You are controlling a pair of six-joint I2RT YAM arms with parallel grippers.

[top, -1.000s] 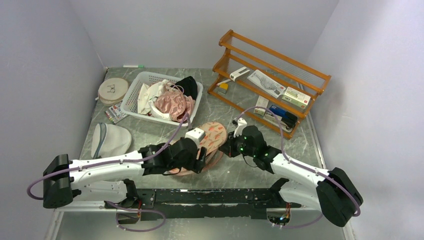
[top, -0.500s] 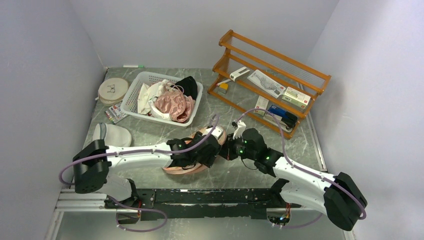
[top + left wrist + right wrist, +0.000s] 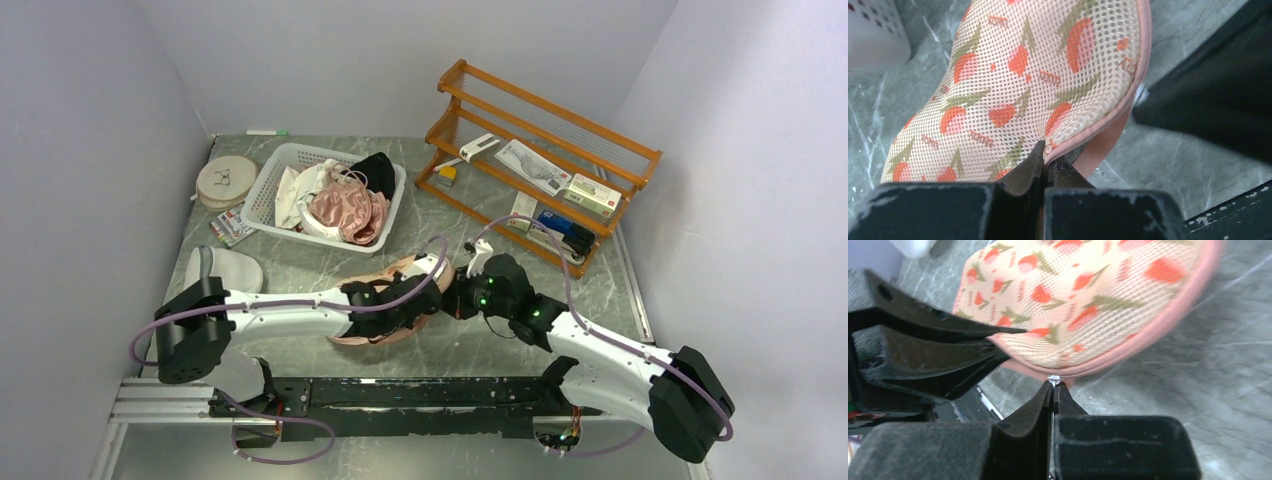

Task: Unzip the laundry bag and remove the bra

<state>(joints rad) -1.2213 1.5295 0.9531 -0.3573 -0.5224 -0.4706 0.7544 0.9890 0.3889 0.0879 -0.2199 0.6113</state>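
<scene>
Marble table (image 3: 300,265) between pale walls (image 3: 100,120) carries one laundry bag (image 3: 1023,75), left gripper (image 3: 1045,150) clamped on its pink edging and right gripper on its zipper pull, one basket (image 3: 262,190) at eleven o'clock.

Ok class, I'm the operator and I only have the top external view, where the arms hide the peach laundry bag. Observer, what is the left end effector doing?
Observer: In the left wrist view, the left end effector is shut on the pink zipper edging of the laundry bag.
Operator: And the right end effector?
Observer: Its wrist view shows the right end effector shut on the small silver zipper pull.
Operator: Is the seam open?
Observer: Beside the left grip, a plain pink layer shows under the edging, so it looks parted there.
</scene>
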